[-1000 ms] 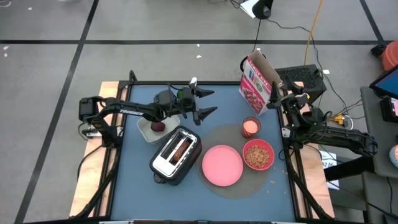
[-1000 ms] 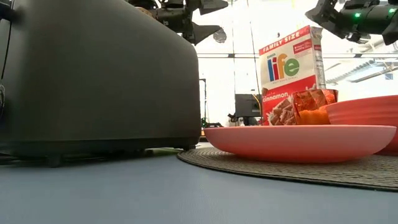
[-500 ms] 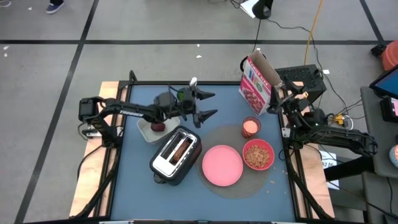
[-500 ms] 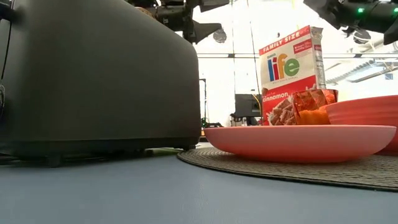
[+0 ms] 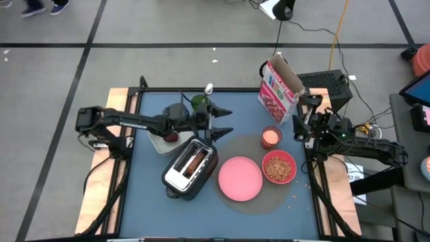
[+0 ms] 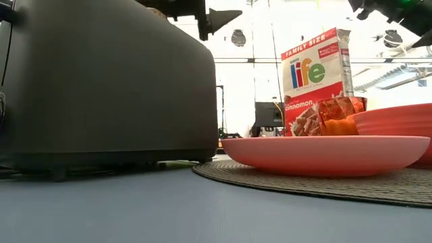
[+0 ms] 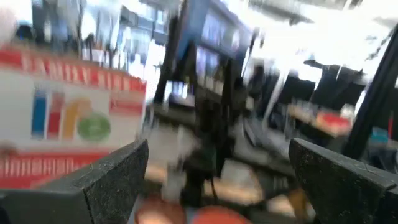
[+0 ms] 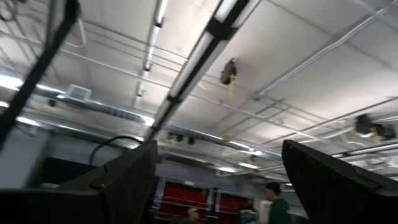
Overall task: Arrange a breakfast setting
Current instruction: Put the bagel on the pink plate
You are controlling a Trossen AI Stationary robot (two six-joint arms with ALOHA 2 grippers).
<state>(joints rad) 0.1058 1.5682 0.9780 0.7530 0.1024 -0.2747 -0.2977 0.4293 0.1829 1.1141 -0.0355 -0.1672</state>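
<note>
The pink plate (image 5: 240, 179), the red bowl (image 5: 279, 167) with cereal and the small pink cup (image 5: 271, 137) stand on a round mat. Browned bread (image 5: 195, 161) sits in the toaster's (image 5: 190, 167) slot. The dark red fruit (image 5: 171, 137) lies in the white container (image 5: 160, 142). My left gripper (image 5: 224, 123) is open and empty, above the toaster's far end; it also shows in its wrist view (image 7: 217, 186). My right gripper (image 5: 299, 125) is open and empty at the table's right edge, tipped up toward the ceiling (image 8: 217, 186). The spoon stands in the green cup beside my left gripper.
An open cereal box (image 5: 277, 91) stands at the far right, behind the cup. The toaster (image 6: 108, 81) fills the left of the low view, with the plate (image 6: 324, 152) on the woven mat (image 6: 304, 179) to its right. Bare blue table lies along the near edge.
My left gripper has moved toward the table's near edge, from beside the white container to over the toaster's far end, still open. My right gripper has shifted a little toward the table's left and near side, and risen partly out of the low view.
</note>
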